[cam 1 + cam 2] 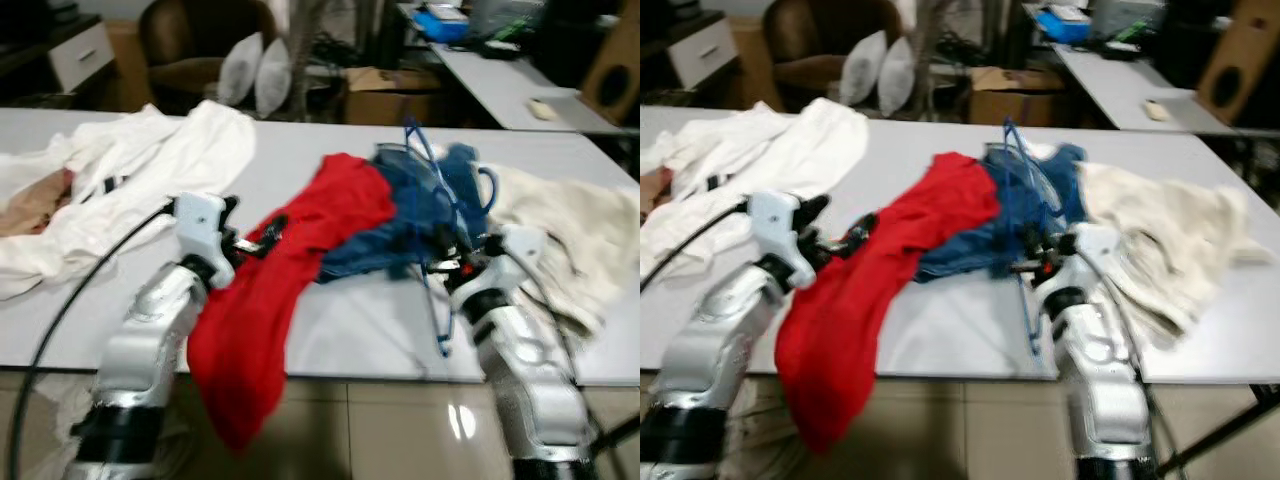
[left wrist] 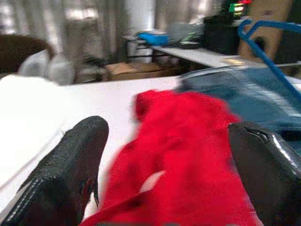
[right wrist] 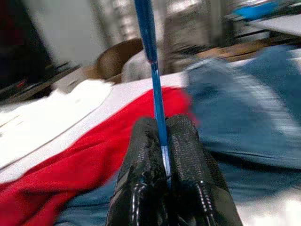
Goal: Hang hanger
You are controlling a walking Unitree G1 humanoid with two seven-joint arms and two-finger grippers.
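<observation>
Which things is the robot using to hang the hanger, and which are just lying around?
For the job:
blue hanger, pinched by the right gripper
red garment, in front of the open left gripper

Just lying about:
blue garment
white clothes
cream garment
pillows
cardboard box

The 2 eye views look down from the robot's head at the same white table (image 1: pixel 350 330), with the red garment (image 1: pixel 270 300) and blue jeans (image 1: pixel 1020 215) in both. The left wrist view sits very close over the red garment. The right wrist view looks along its fingers (image 3: pixel 186 155) at the blue hanger (image 3: pixel 153 70).
</observation>
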